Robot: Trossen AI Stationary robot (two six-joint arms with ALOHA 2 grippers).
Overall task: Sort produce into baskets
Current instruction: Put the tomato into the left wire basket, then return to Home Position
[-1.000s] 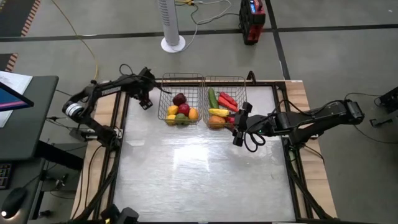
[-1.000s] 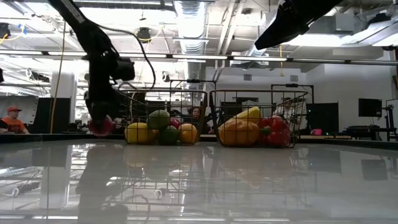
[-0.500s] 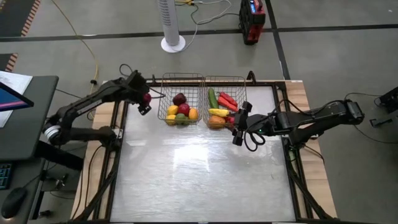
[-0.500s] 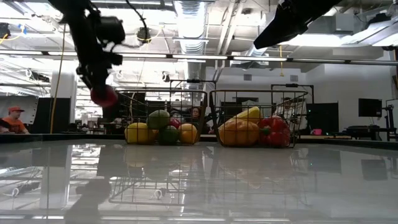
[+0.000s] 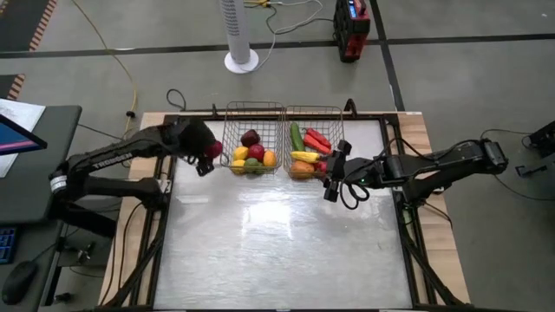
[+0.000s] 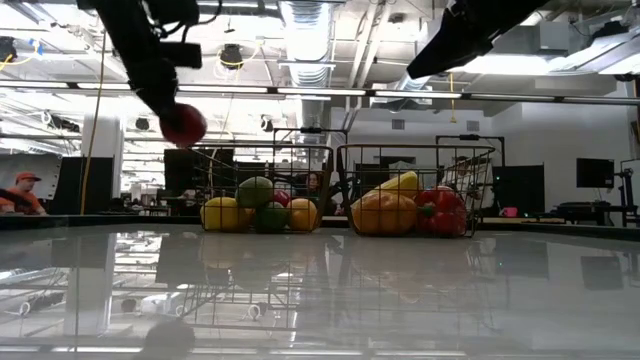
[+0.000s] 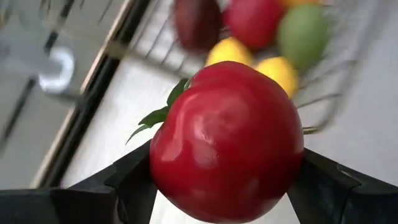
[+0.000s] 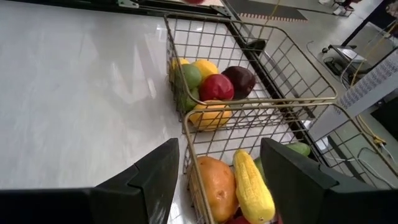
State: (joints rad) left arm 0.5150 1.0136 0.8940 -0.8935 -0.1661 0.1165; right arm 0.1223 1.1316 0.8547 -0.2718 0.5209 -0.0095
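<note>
My left gripper (image 5: 206, 156) is shut on a red apple (image 5: 212, 149) with a green leaf. It holds the apple in the air just left of the left wire basket (image 5: 254, 106); the apple also shows in the low view (image 6: 183, 124). That basket holds apples, lemons, a lime and an orange. The right basket (image 5: 314, 109) holds a cucumber, red chilies, corn and an orange piece. My right gripper (image 5: 332, 178) is open and empty, hovering at the right basket's near right corner, and it also shows in the right wrist view (image 8: 217, 180). My left gripper pinches the red apple by its two opposite sides (image 7: 163, 155) between its two fingers (image 7: 124, 183). The fingers slant down from the table's left. The apple is lifted clear of the table, about level with the basket rim (image 6: 270, 148).
The two baskets stand side by side at the table's far edge. Dark frame rails (image 5: 165, 199) run along the table's left and right sides. The near half of the white table (image 5: 277, 251) is bare. A person (image 6: 18, 192) sits beyond the table, far left in the low view.
My left gripper has risen from near the table top with the red apple and moved toward the left basket. The apple has gone from table height to about the basket's rim height. The gripper stays shut on it.
</note>
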